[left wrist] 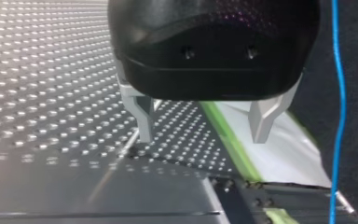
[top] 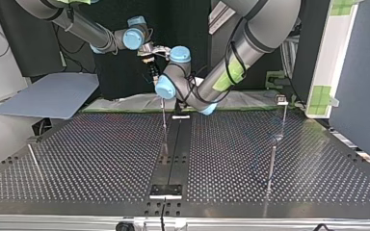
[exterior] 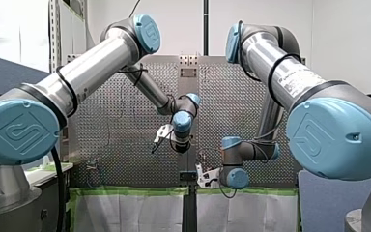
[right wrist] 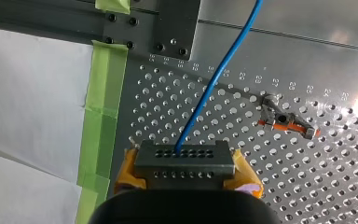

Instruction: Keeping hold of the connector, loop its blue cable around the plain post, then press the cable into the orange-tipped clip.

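1. Right hand (right wrist: 186, 175) is clamping the connector (right wrist: 184, 156) between its yellow pads; left hand (left wrist: 204, 133) is hanging open, holding nothing.
2. Perforated table (right wrist: 354, 196) is showing shiny metal, probably slick under a cable.
3. Blue cable (right wrist: 214, 79) is running from the connector out over the table. It is looking light and limp, so it is likely needing tension.
4. Connector is looking rigid, the sound place for gripping.
5. Orange-tipped clip (right wrist: 284, 122) is sitting near the cable, not touching it.

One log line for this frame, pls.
right end effector: shut on connector | cable: apart from clip | left end effector: open, empty
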Robot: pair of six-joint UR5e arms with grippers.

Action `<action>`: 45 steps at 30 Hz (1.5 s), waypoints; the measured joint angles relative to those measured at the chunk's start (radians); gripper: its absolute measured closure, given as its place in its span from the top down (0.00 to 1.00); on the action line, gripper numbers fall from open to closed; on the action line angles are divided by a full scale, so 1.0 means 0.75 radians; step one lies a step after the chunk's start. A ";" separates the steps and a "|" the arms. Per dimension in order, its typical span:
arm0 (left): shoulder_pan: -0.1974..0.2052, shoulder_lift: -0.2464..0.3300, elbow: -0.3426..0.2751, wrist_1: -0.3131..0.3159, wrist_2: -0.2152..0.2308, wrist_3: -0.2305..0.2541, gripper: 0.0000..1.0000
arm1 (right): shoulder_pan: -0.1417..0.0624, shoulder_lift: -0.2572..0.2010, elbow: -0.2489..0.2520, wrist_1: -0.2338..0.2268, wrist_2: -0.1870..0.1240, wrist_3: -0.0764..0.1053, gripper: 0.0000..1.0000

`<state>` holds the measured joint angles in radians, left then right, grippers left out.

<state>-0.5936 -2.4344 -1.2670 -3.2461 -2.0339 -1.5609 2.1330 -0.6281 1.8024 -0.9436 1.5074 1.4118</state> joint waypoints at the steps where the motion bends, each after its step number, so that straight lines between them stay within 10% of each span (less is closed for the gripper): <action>1: 0.005 -0.013 0.015 -0.014 0.013 0.004 1.00 | 0.000 0.000 0.000 0.000 0.000 0.000 0.00; 45: 0.118 -0.189 0.213 -0.591 0.104 0.039 1.00 | 0.000 0.001 -0.001 -0.016 0.003 0.002 0.00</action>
<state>-0.5055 -2.5761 -1.1071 -3.6897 -1.9560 -1.5314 2.1328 -0.6271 1.8019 -0.9558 1.5096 1.4135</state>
